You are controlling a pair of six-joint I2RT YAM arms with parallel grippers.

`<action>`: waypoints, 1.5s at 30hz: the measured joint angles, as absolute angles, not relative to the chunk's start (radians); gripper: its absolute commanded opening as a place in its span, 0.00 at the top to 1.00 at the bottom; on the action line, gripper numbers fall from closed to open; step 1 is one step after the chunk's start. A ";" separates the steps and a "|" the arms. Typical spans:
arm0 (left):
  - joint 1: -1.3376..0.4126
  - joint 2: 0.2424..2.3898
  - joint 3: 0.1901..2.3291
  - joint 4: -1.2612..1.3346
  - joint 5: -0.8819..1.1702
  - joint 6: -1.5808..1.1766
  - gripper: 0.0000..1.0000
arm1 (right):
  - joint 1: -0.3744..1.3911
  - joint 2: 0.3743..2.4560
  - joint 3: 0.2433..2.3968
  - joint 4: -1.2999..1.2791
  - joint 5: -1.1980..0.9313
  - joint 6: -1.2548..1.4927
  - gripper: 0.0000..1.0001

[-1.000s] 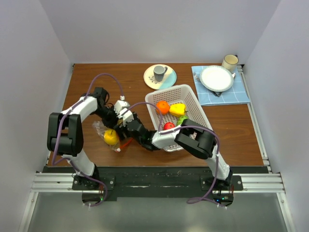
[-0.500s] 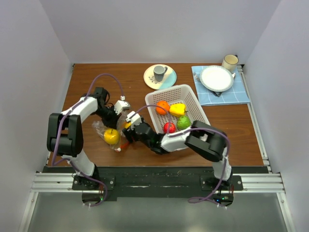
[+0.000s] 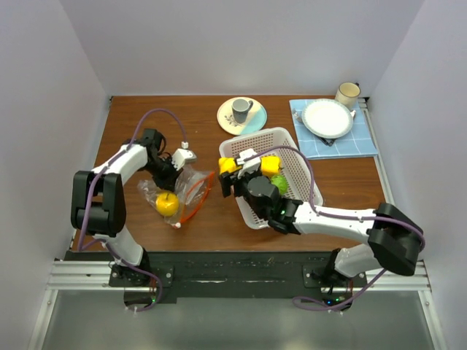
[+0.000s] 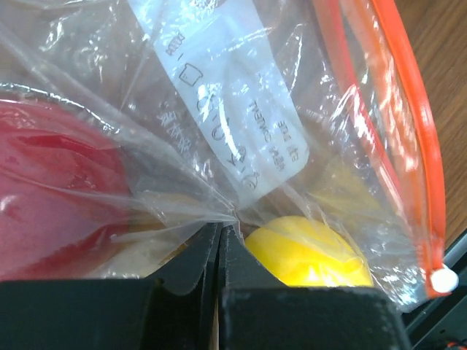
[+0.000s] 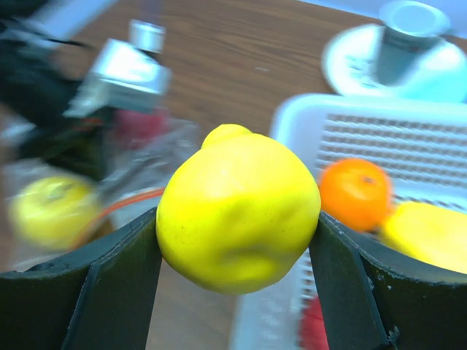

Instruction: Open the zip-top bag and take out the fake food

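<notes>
The zip-top bag (image 3: 184, 191) lies open on the table left of centre, its orange-red zip strip (image 4: 408, 131) curving along one side. My left gripper (image 3: 174, 172) is shut on a fold of the bag's clear plastic (image 4: 219, 109). Inside the bag lie a yellow fruit (image 3: 167, 203) and a red piece (image 4: 51, 189). My right gripper (image 3: 230, 175) is shut on a yellow lemon-like fake fruit (image 5: 237, 211), held in the air at the left rim of the white basket (image 3: 292, 149). The basket holds an orange (image 5: 355, 193), a yellow piece (image 3: 271, 165) and a green one (image 3: 282, 184).
A saucer with a grey cup (image 3: 241, 113) sits behind the basket. At the back right a white plate (image 3: 327, 118) rests on a blue cloth, with a beige mug (image 3: 347, 93) beside it. Grey walls close in the table on three sides.
My right gripper closed on the yellow fruit at the bag's mouth, then carried it up and right to the basket's left rim. The left gripper kept its hold on the bag.
</notes>
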State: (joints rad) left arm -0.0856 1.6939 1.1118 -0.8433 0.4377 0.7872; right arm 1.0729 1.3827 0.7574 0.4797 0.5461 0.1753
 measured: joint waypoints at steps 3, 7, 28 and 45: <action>-0.086 1.681 1.141 -0.862 0.439 0.778 1.00 | 1.017 1.415 0.752 0.451 0.614 0.176 0.22; -0.086 1.645 1.169 -0.871 0.439 0.773 1.00 | 0.974 1.446 0.735 0.407 0.698 0.187 0.01; -0.086 1.629 1.232 -0.902 0.413 0.752 1.00 | 1.252 1.639 0.769 0.470 0.523 0.084 0.40; -0.086 1.658 1.150 -0.833 0.287 0.777 0.45 | 1.223 1.960 1.052 0.556 0.501 0.031 0.33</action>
State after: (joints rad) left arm -0.0856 1.6577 1.1500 -0.8333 0.2874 0.7773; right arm 1.2232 1.9602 1.0523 0.5556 0.5007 0.0315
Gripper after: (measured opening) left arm 0.341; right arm 0.667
